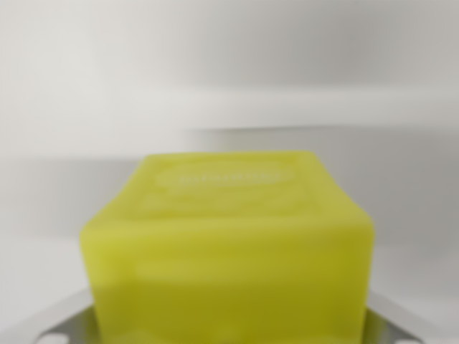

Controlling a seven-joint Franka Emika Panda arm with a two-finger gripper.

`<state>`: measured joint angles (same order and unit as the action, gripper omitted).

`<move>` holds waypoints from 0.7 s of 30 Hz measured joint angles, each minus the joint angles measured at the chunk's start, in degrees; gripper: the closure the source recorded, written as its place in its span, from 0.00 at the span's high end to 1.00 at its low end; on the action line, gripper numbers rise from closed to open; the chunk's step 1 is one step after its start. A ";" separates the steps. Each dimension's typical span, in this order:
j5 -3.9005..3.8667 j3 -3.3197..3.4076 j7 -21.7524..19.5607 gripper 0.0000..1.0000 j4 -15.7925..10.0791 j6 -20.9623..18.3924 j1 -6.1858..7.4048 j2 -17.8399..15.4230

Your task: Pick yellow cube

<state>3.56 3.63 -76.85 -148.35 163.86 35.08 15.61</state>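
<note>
Filling the lower middle of the wrist view, the yellow cube point(228, 254) sits very close to the camera, blurred, its near face broad and its top face sloping away toward the far side. A faint raised oval mark shows on the top face; its lettering is too soft to read. The cube's top far edge runs level, and its near upper edge crosses the frame from the wrist view's left to the wrist view's right, with rounded corners at both ends. Its bottom edge is cut off by the frame.

At the lower corners, pale grey parts of the gripper point(229, 331) flank the cube, one on each side, lying right against its lower flanks. Whether they press on the cube or merely stand beside it cannot be told, so the pincer's state is unclear.

Beyond the cube lies a plain white surface point(229, 86), out of focus, with soft grey bands across it. Room is open above and to both sides of the cube; nothing else crowds it.
</note>
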 joint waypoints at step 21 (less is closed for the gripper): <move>-2.55 -0.08 -1.86 0.00 -1.06 -8.16 -0.62 -9.26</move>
<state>1.00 3.56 -78.71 -149.40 155.71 34.46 6.35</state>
